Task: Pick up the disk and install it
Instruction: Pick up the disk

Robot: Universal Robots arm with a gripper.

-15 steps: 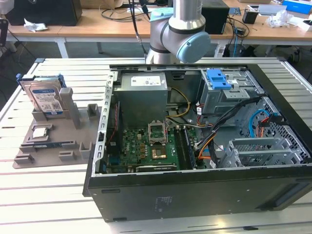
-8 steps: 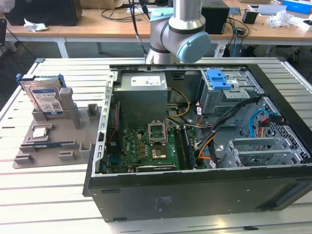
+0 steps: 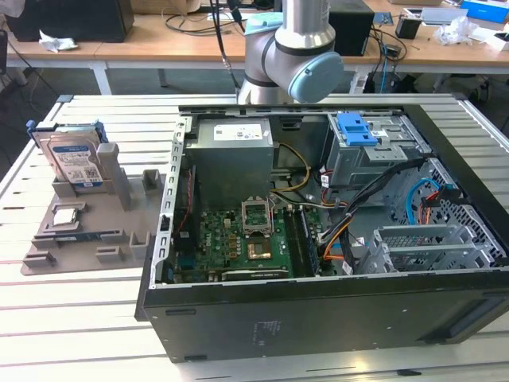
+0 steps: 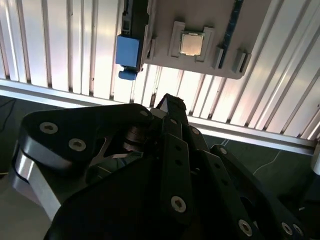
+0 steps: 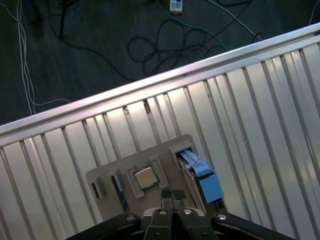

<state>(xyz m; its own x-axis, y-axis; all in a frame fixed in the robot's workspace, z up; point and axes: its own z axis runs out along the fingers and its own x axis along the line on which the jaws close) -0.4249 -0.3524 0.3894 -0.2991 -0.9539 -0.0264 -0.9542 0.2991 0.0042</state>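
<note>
The disk [image 3: 75,159] stands upright on its edge in a grey holder [image 3: 95,231] at the exterior view's left, its silver face and white-and-blue label framed by blue rails. In both wrist views it shows edge-on from high above, as the disk's blue rail [image 5: 200,172] and blue tab [image 4: 128,52]. My gripper [image 5: 172,195] hangs well above the holder, a little to one side of the disk, touching nothing. Its two fingertips [image 5: 166,196] press together with nothing between them. In the second wrist view my gripper [image 4: 169,107] is a dark bulk in front.
A small square chip [image 3: 64,216] [image 5: 145,177] [image 4: 191,44] lies in the holder beside the disk. An open computer case [image 3: 318,310] takes up the exterior view's right, with a blue bracket [image 3: 355,127] in its drive cage. The ribbed metal table [image 3: 79,318] ends near the holder; cables lie on the floor.
</note>
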